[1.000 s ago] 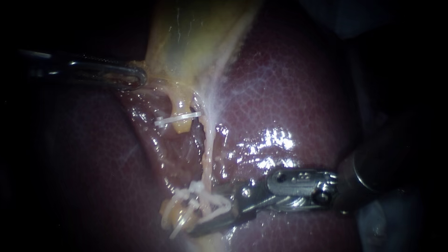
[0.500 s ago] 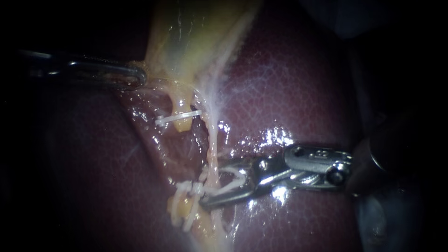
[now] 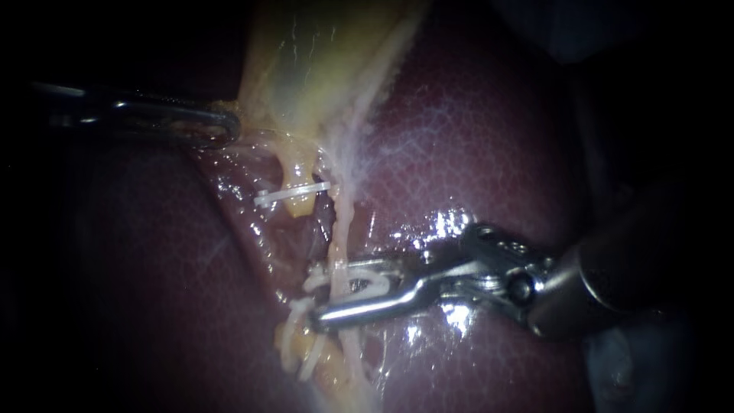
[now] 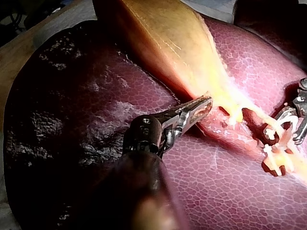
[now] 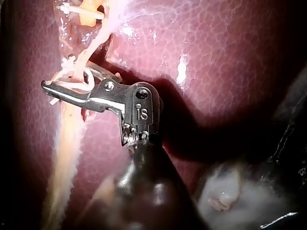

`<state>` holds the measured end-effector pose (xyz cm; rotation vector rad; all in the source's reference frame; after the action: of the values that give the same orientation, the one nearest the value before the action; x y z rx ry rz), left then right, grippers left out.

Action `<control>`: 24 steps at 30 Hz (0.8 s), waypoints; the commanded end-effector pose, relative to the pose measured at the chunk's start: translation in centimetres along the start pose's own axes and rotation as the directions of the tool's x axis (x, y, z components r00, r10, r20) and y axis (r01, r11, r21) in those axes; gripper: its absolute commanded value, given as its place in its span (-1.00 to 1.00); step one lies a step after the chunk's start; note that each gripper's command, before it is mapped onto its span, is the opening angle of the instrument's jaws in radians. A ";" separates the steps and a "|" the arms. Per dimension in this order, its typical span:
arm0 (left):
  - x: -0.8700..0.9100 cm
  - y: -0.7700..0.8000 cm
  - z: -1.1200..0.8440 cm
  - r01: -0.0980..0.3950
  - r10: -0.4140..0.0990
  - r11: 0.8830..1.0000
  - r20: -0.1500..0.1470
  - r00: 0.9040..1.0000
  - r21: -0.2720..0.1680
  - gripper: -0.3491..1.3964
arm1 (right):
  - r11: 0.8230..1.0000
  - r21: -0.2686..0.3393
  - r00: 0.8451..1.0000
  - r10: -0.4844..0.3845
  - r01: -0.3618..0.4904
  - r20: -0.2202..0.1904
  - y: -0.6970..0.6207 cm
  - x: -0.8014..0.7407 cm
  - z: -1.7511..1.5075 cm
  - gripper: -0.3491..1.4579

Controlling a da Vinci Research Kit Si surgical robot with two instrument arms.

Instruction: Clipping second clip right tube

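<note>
The right tube (image 3: pixel 342 229) is a pale strand running down the liver from the gallbladder (image 3: pixel 321 61). My right instrument (image 3: pixel 345 287) comes in from the right, its jaws standing apart with a white clip (image 3: pixel 365 284) held between them. The tube lies across that clip, just above several white clips (image 3: pixel 300 344) lower down. The right wrist view shows the same jaws (image 5: pixel 67 79) straddling the strand. The short left tube carries one white clip (image 3: pixel 294 193). My left instrument (image 3: pixel 225 126) is shut on the gallbladder's edge, as the left wrist view (image 4: pixel 201 106) also shows.
Dark red liver (image 3: pixel 474 153) lies all around, wet and shiny beside the right instrument. In the left wrist view the liver (image 4: pixel 86 105) is ringed by a pale bench surface (image 4: pixel 19 52). A pale gauze-like lump (image 5: pixel 230 191) sits beside the right instrument's shaft.
My right instrument has moved up along the right tube from the lower clips and now straddles the tube above them. The left instrument has stayed still.
</note>
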<state>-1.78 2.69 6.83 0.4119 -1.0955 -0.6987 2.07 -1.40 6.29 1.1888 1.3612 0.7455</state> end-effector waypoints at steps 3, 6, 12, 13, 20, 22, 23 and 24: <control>0.00 0.00 0.00 0.000 0.000 1.000 0.000 1.000 0.000 -1.00 | 0.998 -0.029 0.998 0.051 -0.052 -0.026 -0.04 -0.01 0.03 -0.07; 0.00 0.00 0.00 0.000 0.000 1.000 0.000 1.000 0.000 -1.00 | 0.995 -0.043 0.996 0.086 -0.088 -0.035 -0.09 -0.02 0.05 -0.07; 0.00 0.00 0.00 0.000 0.000 1.000 0.000 1.000 0.000 -1.00 | 0.994 -0.024 0.994 0.105 -0.106 -0.012 -0.12 -0.03 0.07 -0.11; 0.00 0.00 0.00 0.000 0.000 1.000 0.000 1.000 0.000 -1.00 | 0.994 -0.020 0.994 0.106 -0.106 -0.007 -0.12 -0.03 0.07 -0.12; 0.00 0.00 0.00 0.000 0.000 1.000 0.000 1.000 0.000 -1.00 | 0.994 -0.009 0.994 0.107 -0.107 0.008 -0.14 -0.02 0.05 -0.33; 0.00 0.00 0.00 0.000 0.000 1.000 0.000 1.000 0.000 -1.00 | 0.994 -0.009 0.994 0.108 -0.108 0.009 -0.14 -0.02 0.04 -0.40; 0.00 0.00 0.00 0.000 0.000 1.000 0.000 1.000 0.000 -1.00 | 0.994 -0.009 0.994 0.108 -0.108 0.009 -0.14 -0.02 0.03 -0.45; 0.00 0.00 0.00 0.000 0.000 1.000 0.000 1.000 0.000 -1.00 | 0.994 -0.009 0.994 0.108 -0.108 0.009 -0.14 -0.01 0.03 -0.48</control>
<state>-1.78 2.69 6.83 0.4118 -1.0953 -0.6990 2.06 -1.46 6.15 1.2657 1.2919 0.8207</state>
